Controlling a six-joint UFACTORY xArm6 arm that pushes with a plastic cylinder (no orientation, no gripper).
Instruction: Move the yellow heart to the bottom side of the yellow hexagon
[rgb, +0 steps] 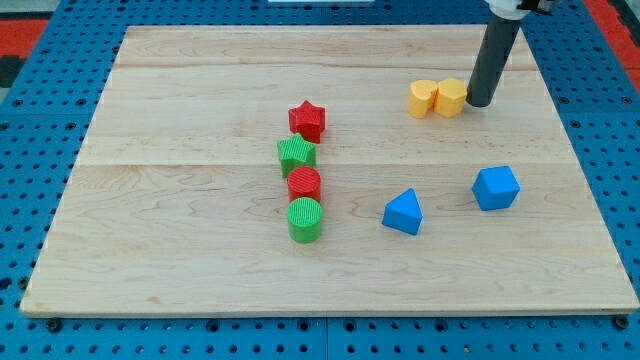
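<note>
Eight small coloured blocks lie on a pale wooden board (200, 250), which rests on a blue perforated base (30, 120). Counted by colour: two yellow, two red, two green, two blue.

The two yellow blocks sit at the far right of the board, touching side by side. The left one, with a notched top, is the yellow heart (423, 98); the right one is the yellow hexagon (452, 97). The heart therefore lies on the hexagon's left side, level with it.

One straight dark rod descends from the view's top right. The rod has no jaws and holds nothing; my tip (479, 103) rests on the board just right of the yellow hexagon, touching or nearly touching its right face. Whether actual contact is made cannot be told.

Four blocks form a near-straight column at the board's centre, running from far to near: one red star (307, 120), one green star (296, 155), one red cylinder (304, 184) and one green cylinder (306, 219). Neighbours in this column touch or almost touch.

Two blue blocks lie on the near right, well apart from each other: one blue triangular block (403, 212) to the left and one blue block of roughly pentagonal outline (496, 187) to the right. Both stand well apart from the yellow pair and the tip.
</note>
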